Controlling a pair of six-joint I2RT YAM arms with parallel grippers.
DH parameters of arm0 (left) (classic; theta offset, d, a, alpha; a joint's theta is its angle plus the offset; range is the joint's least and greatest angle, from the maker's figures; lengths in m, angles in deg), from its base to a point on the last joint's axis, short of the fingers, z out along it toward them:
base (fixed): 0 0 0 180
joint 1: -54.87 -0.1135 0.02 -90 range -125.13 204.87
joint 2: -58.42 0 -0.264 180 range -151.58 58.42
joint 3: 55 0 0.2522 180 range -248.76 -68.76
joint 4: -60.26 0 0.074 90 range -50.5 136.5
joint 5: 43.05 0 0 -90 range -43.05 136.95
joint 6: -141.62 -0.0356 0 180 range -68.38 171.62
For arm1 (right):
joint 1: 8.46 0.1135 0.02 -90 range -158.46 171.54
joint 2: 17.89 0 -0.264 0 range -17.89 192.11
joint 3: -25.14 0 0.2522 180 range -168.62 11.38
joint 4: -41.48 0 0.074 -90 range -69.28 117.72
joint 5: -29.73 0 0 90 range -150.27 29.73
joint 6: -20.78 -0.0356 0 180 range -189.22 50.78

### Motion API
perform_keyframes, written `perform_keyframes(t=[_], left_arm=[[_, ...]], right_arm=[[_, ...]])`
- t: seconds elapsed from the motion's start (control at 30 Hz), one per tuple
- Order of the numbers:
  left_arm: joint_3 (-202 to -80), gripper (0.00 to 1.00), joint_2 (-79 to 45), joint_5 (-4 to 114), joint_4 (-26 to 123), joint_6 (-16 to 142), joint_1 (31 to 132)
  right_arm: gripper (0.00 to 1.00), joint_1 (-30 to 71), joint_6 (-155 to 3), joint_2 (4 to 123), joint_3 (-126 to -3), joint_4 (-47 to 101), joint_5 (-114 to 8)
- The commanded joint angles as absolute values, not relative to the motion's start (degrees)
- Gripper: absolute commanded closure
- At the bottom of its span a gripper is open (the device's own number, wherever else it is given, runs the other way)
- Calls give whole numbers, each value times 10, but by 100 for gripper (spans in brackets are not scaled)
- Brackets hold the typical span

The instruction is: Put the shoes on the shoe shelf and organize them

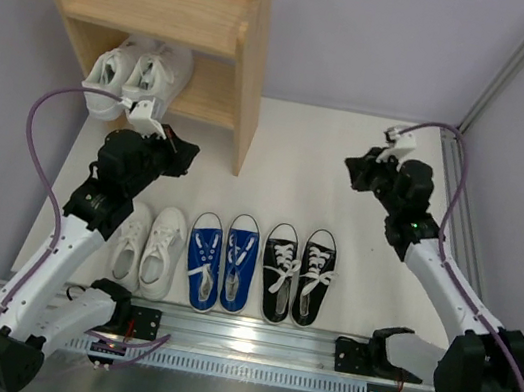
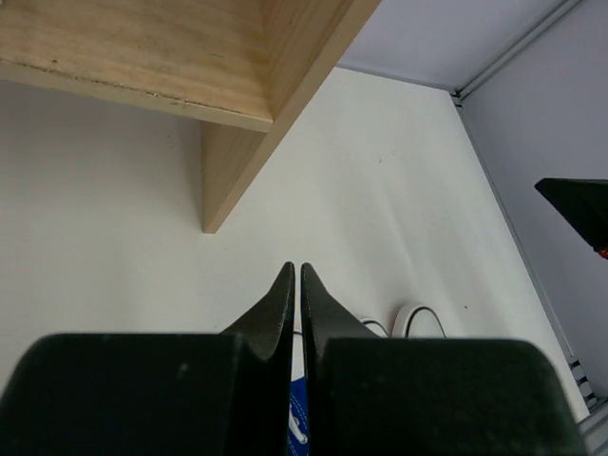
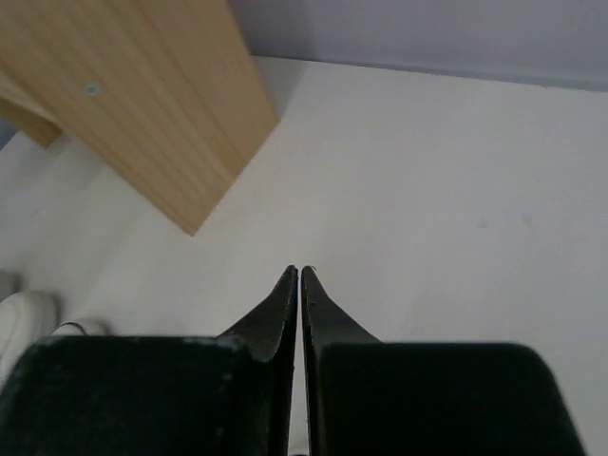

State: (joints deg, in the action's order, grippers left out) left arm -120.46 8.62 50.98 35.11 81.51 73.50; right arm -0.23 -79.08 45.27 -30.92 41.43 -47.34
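The wooden shoe shelf (image 1: 248, 72) stands at the back left. One white pair (image 1: 139, 73) sits on its lower tier, toes sticking out. Three pairs stand in a row on the table in front of the arms: white (image 1: 148, 249), blue (image 1: 221, 260) and black (image 1: 296, 273). My left gripper (image 1: 185, 155) is shut and empty, hovering between the shelf's right panel and the row. In the left wrist view its tips (image 2: 295, 272) are above a blue shoe (image 2: 298, 418). My right gripper (image 1: 356, 166) is shut and empty, held over bare table at the right, its tips (image 3: 299, 274) pointing toward the shelf.
The shelf's right side panel (image 2: 237, 152) is close ahead of the left gripper and also shows in the right wrist view (image 3: 142, 104). A metal rail (image 1: 247, 341) runs along the near edge. Grey walls enclose the table at the back, left and right.
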Motion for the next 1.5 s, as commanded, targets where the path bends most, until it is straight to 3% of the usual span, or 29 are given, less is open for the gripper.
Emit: perform_keyframes(t=[0.0, 0.13, 0.47, 0.87, 1.1, 1.47], left_arm=[[-1223, 100, 84, 482, 369, 797, 736], [-1189, 100, 135, 475, 364, 806, 735], [-1136, 100, 260, 408, 290, 782, 736], [-1116, 100, 265, 390, 302, 775, 736], [-1098, 98, 187, 368, 381, 764, 734], [-1223, 100, -27, 330, 501, 764, 735]], right_arm=[[96, 148, -799, 525, -427, 285, -450], [96, 253, -762, 602, -517, 303, -481], [95, 392, -737, 738, -650, 421, -557], [95, 428, -716, 931, -851, 556, -835], [92, 417, -651, 997, -914, 586, -985], [94, 366, -680, 915, -777, 600, -1020]])
